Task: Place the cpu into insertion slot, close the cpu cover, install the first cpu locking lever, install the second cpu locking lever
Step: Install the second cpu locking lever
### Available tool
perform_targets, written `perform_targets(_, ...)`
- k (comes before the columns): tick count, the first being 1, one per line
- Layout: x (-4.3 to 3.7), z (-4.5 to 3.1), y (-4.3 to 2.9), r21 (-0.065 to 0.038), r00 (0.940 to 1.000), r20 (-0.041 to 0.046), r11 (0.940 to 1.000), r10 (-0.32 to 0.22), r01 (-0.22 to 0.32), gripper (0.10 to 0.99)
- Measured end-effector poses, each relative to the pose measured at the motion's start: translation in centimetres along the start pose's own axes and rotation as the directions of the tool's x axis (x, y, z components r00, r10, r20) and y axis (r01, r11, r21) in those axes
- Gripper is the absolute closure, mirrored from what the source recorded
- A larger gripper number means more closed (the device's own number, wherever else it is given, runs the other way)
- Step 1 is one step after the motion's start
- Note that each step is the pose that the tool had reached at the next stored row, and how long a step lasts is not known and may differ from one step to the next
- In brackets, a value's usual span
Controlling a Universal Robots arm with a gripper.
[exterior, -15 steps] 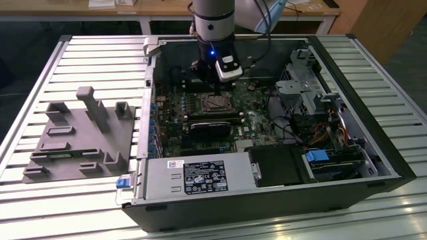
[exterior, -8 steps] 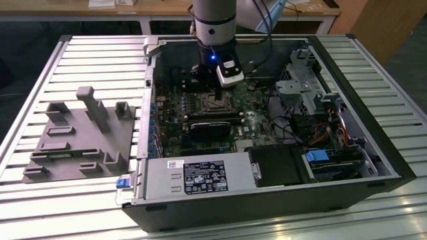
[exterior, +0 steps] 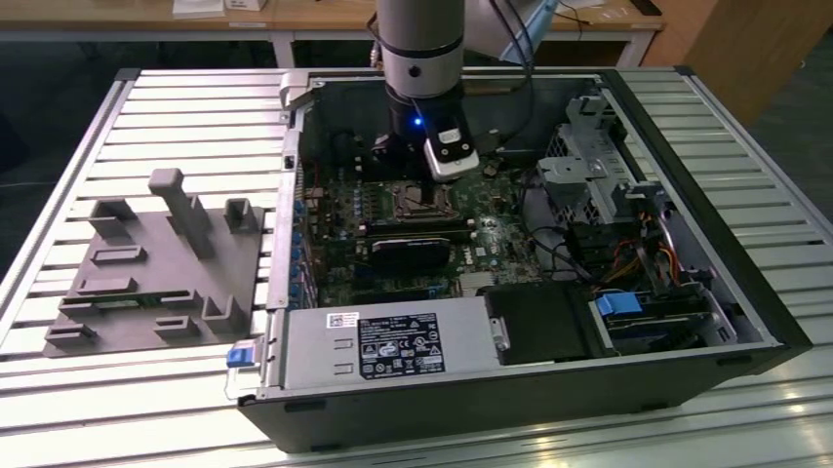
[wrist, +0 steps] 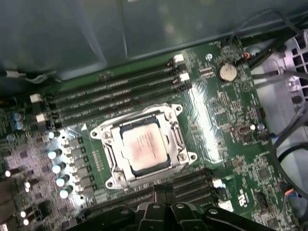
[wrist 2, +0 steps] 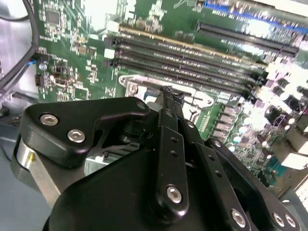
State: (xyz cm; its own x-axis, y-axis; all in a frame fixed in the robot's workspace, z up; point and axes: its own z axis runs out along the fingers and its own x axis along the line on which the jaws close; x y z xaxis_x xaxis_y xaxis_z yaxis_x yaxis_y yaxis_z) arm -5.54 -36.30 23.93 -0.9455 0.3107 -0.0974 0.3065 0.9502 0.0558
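The cpu, a square chip with a dull metal top, lies flat in the insertion slot on the green board. The silver cpu cover is down around it, and the chip shows through its window. My gripper hangs just beside the socket, on the side of the long black slots, with its fingers together and nothing between them. In the second wrist view the gripper has its tip right over the socket's silver frame. In the exterior view the gripper is inside the open case, above the socket.
Long black card slots flank the socket on two sides. Capacitors stand near it, and black cables run at the board's edge. A drive cage and power supply fill the case. A grey fixture lies on the table.
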Motion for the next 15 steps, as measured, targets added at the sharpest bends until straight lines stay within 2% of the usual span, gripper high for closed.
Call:
perform_targets(3,-0.12,0.06,-0.38,0.0,1.0,-0.0002,1.0,-0.005,0.005,0.984)
perform_targets(9,-0.09,0.28,-0.6,-0.005,0.9986,-0.0027,0.9986,-0.052,0.052,0.984)
perform_targets(15,0.87,0.56,-0.95,-0.008,0.9969,-0.0041,0.9969,-0.078,0.078,0.984)
